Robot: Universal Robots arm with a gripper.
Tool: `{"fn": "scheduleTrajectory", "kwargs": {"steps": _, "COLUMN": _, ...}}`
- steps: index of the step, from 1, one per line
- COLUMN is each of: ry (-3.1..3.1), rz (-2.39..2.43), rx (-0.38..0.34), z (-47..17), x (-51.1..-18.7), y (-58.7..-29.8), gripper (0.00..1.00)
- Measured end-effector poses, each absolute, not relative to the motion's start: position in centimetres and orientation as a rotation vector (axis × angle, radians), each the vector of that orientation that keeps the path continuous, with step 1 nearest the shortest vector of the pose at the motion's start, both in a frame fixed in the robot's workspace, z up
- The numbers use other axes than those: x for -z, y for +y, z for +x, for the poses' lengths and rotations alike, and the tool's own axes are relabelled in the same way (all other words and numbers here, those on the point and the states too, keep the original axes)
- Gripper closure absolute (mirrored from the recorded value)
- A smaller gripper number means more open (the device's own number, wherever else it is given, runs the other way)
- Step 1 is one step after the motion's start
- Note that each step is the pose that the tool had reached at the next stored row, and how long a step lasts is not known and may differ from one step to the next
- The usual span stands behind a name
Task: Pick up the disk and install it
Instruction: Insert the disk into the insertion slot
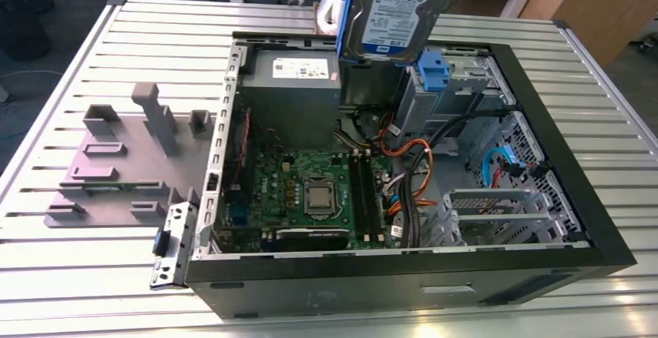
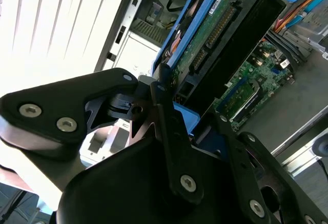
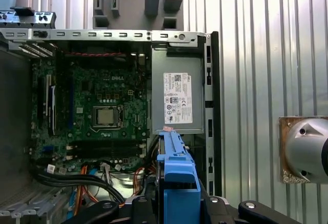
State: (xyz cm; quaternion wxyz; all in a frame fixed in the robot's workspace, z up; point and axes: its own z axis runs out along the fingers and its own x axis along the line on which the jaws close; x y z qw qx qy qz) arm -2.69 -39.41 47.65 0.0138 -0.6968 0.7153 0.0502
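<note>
Gripper (image 2: 192, 121) clamped tight on the disk (image 1: 396, 7) by its blue rails; holds it on edge above the open computer case (image 1: 411, 267), long axis hanging straight down from the gripper, toward the drive cage (image 1: 452, 84) near the power supply (image 1: 293, 84)

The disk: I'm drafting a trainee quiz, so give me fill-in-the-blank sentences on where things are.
The gripper holds the disk above the open computer ____.
The disk's carrier is coloured ____.
The grey stand lies on the table at the exterior view's ____.
Missing: case, blue, left.
</note>
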Motion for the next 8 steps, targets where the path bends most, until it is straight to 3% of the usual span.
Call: {"fn": "scheduleTrajectory", "kwargs": {"steps": 8, "ry": 2.228, "rz": -2.17, "rx": -0.156, "z": -2.57, "x": -47.65, "y": -39.45, "gripper": 0.63}}
